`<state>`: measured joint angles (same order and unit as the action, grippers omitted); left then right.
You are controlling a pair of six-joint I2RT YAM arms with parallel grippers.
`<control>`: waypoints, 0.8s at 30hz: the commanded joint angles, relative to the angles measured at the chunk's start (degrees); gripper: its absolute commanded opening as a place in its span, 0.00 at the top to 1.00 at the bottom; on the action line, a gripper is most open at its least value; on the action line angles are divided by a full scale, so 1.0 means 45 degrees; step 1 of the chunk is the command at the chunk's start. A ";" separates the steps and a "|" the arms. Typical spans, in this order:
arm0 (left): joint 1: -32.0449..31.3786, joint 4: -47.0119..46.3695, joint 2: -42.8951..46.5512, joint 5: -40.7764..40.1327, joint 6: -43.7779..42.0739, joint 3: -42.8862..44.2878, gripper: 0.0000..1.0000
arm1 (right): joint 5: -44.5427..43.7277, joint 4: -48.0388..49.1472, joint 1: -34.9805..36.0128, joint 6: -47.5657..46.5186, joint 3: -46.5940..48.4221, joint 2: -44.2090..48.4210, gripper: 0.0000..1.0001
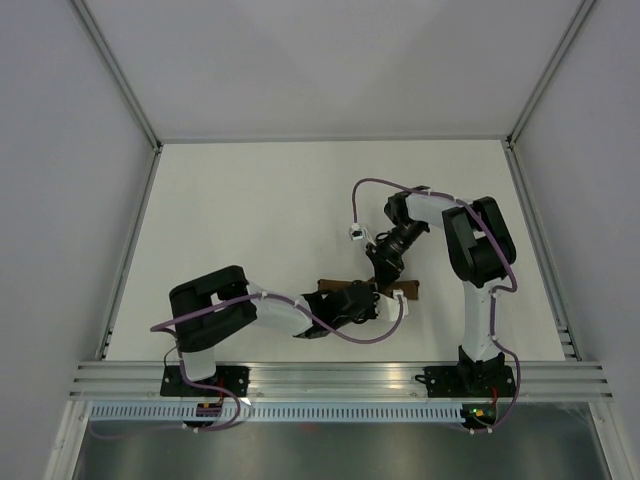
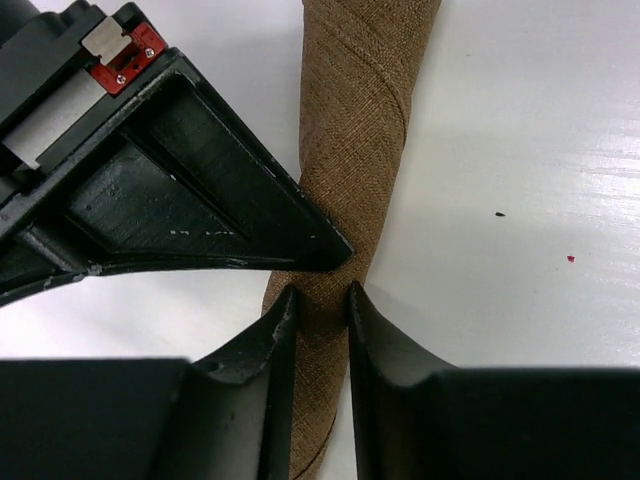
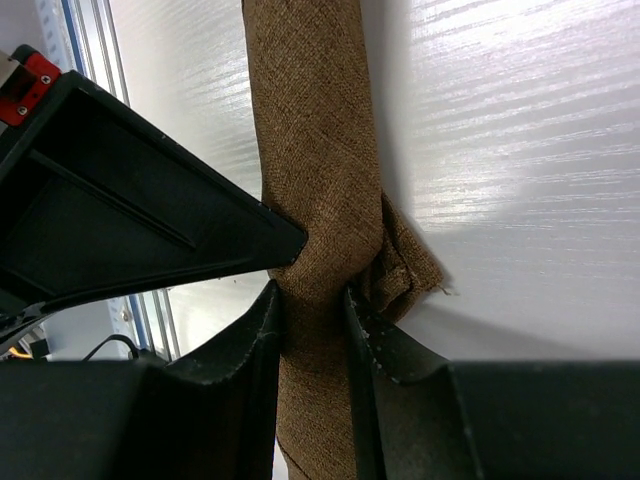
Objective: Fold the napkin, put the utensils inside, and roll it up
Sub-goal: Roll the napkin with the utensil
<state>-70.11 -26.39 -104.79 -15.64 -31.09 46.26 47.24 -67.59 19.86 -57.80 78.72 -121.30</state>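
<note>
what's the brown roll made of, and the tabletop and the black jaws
napkin: woven cloth, matte, linen-like; a coarse crisscross weave shows, with a loose thread at a corner in the right wrist view.
table: smooth white, slightly glossy, perhaps laminate or painted board; streaky light reflections show.
jaws: matte black, probably moulded plastic, with faint scuffs; the look leaves it open.

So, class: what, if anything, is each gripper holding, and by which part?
The left gripper and right gripper each pinch the rolled napkin across its width, partway along its length, close beside each other.
</note>
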 commanded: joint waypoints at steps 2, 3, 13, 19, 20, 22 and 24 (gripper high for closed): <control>0.0832 0.3376 -0.0267 0.2379 0.0775 0.1085 0.81 | -0.1437 0.0197 0.0119 -0.1199 -0.0111 -0.0897 0.76; 0.0891 0.3771 -0.0441 0.2981 0.0873 0.1280 0.83 | -0.1397 0.0158 0.0099 -0.1160 -0.0052 -0.0916 0.72; 0.1750 0.5806 -0.1107 0.4685 0.2298 0.2395 0.92 | -0.1006 0.1756 -0.0310 0.1217 0.0320 0.1091 0.26; 0.2005 0.5787 -0.1185 0.4823 0.3196 0.2318 0.92 | -0.1768 0.4803 -0.1032 0.4209 -0.0245 0.3082 0.24; 0.2044 0.5787 -0.1263 0.4804 0.3295 0.2337 0.92 | -0.2097 0.5579 -0.1169 0.4966 -0.0324 0.3319 0.24; 0.2122 0.5787 -0.1380 0.4745 0.3588 0.2357 0.92 | -0.2372 0.6190 -0.1560 0.5752 -0.0655 0.4059 0.25; 0.2180 0.5806 -0.1536 0.4628 0.3919 0.2415 0.92 | -0.2820 0.6445 -0.1814 0.6222 -0.0773 0.4511 0.26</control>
<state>-60.84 -8.67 -106.65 3.18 -20.23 58.48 38.24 -46.24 13.39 -37.80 76.25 -106.04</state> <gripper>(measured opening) 0.262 0.742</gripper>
